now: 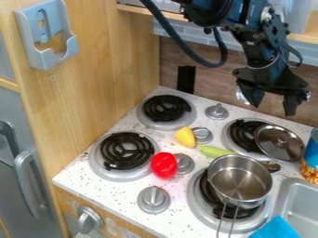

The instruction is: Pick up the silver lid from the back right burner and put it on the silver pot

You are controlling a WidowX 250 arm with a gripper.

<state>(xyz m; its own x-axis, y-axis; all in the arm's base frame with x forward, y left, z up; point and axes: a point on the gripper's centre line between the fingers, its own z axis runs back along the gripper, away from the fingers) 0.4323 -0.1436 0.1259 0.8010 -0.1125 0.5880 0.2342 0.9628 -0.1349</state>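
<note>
- Saucepan lid (pixel 270 138), round, with a central knob; lies partly over the rear right burner (pixel 238 131), just behind the saucepan.
- Pincer (pixel 273 109), black; released, its two fingers apart with nothing between them; hangs above and behind the lid, clear of the desk (pixel 81 175).
- Stage, by judgement: approach, ahead of any grasp. A grasp of the lid calls for descent towards its knob, fingers either side, then a gentle closing.
- Saucepan (pixel 240 179), metal, open-topped; on the front right burner (pixel 195 200), its wire handle (pixel 225 219) towards the front edge.
- Close neighbours: blue can (pixel 312 153) at the view's right, beside the lid; green toy (pixel 214 151) just beside the saucepan. Either could be knocked by a low sideways sweep.
- Edges: front rim of the desk; sink (pixel 287 195) right of the saucepan; wooden side panel (pixel 93 93) at left; back wall (pixel 214 83) behind.
- Open room: air above the burners. Lower down, toy corn (pixel 185 137), red toy (pixel 164 165) and stove knobs (pixel 154 197) narrow the middle; a raised path suits best.
</note>
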